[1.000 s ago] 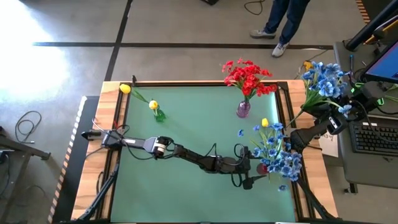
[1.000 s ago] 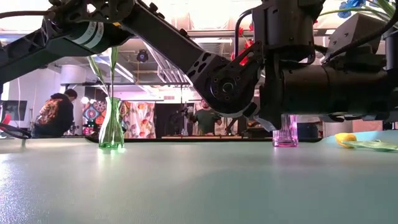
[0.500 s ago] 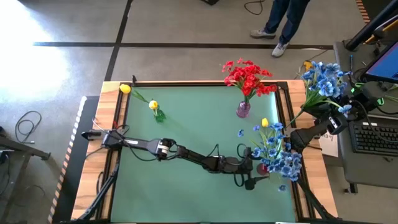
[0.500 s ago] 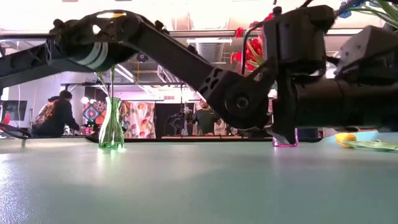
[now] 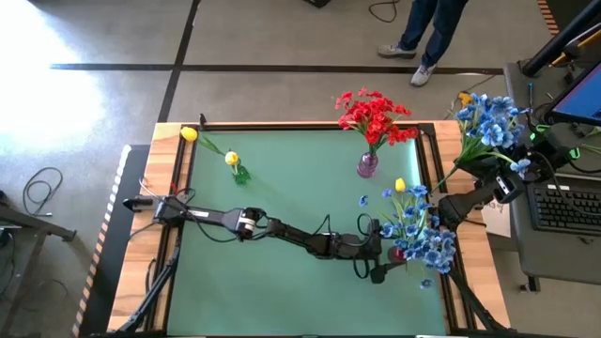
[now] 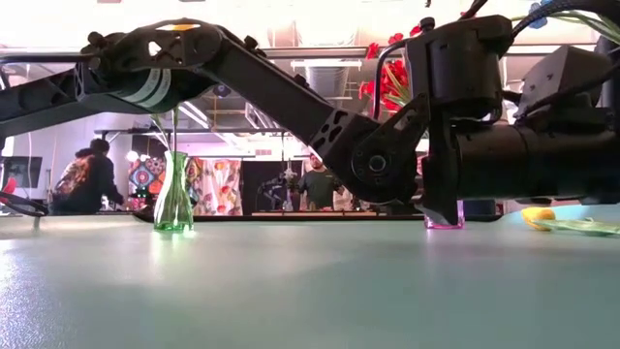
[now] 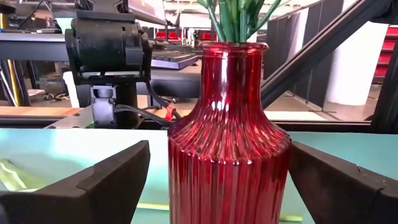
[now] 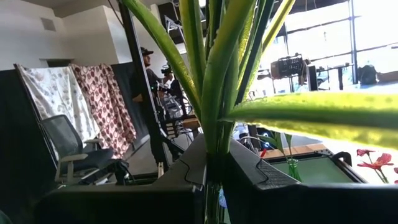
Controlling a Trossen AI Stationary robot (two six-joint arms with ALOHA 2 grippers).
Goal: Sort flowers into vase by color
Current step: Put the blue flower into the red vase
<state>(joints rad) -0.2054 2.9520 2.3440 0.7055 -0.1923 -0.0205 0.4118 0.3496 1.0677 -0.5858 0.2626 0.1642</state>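
Glossy ribbed red glass vase [image 7: 229,155]

You've got a pale green worktop [image 5: 282,188] with a light wood border. Red vase [image 7: 229,149], vertically ribbed glass, green stems in it. Blue flowers [image 5: 420,230] above it, one yellow flower [image 5: 400,185] at their edge. Red flowers [image 5: 374,115] in a purple vase [image 5: 367,166]. Two yellow flowers [image 5: 231,159] in a green vase [image 5: 241,174]. More blue flowers [image 5: 488,120] off right. Both arms black. Patterned red-white cloth [image 8: 102,106] behind.
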